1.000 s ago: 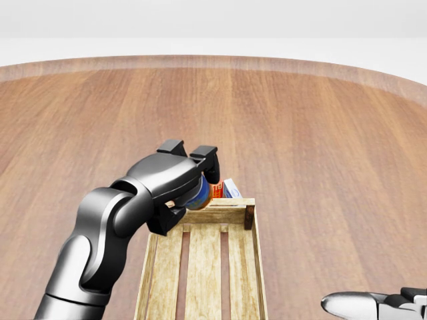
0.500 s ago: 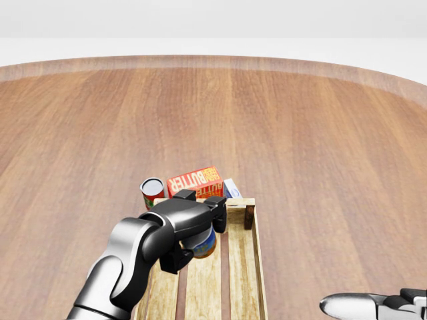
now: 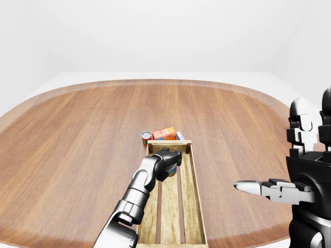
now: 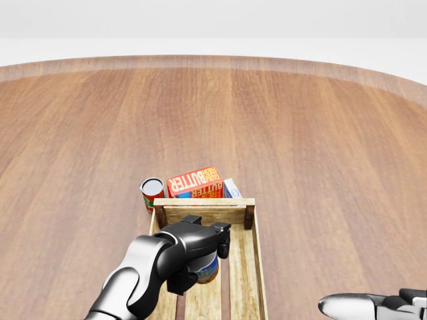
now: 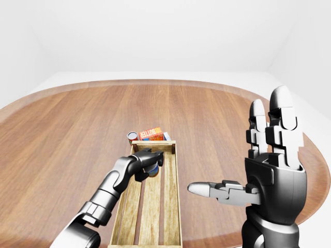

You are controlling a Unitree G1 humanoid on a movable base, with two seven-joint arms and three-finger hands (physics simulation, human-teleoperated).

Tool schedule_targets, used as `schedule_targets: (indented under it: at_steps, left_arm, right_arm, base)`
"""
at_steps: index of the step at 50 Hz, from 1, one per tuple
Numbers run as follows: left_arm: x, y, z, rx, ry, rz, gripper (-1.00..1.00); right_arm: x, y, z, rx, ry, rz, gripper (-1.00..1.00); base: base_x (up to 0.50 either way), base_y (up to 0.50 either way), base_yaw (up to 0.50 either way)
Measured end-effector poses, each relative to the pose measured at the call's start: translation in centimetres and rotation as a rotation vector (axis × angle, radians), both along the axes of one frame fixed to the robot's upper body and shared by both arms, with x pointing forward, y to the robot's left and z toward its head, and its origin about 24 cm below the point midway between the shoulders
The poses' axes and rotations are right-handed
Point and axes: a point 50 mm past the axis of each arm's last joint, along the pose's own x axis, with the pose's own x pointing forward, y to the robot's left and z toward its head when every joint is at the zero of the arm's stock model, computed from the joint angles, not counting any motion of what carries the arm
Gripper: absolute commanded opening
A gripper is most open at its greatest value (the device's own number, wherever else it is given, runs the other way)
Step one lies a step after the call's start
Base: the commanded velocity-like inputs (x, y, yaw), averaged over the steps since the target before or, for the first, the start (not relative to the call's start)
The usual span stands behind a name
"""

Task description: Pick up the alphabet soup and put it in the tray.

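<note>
Dark metal fingers of my left hand (image 4: 197,257) are wrapped round the soup can (image 4: 205,269), which I have carried down past the tray's (image 4: 255,267) far rim to its slats, so release comes next. Walls flank closely; above is free. My right hand (image 5: 269,170) hangs spread, well apart.

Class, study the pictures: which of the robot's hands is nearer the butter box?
Left. The left hand grips the soup can inside the tray, just below the butter box; the right hand is raised far right.
</note>
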Motion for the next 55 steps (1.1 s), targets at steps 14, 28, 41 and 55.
schedule_targets:
  at_steps: [14, 28, 41, 55]
  left_arm:
    - [0.1, -0.3, -1.2, 0.006, 0.006, 0.01, -0.62]
    - [0.5, -0.9, -1.0, -0.053, 0.003, 0.025, 1.0]
    - [1.1, -0.8, -0.4, -0.071, -0.009, 0.035, 1.0]
    - [3.0, 0.0, 8.0, -0.236, -0.153, 0.031, 1.0]
  right_arm:
    - [0.1, 0.0, -0.1, 0.001, 0.005, 0.0, 0.96]
    - [0.0, -0.1, 0.0, 0.001, 0.001, -0.002, 0.96]
    - [0.0, 0.0, 0.0, 0.0, 0.003, 0.001, 0.97]
    - [0.2, 0.1, -0.1, 0.001, 0.005, 0.006, 0.97]
  base:
    - [0.0, 0.0, 0.0]
    - [0.0, 0.0, 0.0]
    - [0.0, 0.0, 0.0]
    - [0.0, 0.0, 0.0]
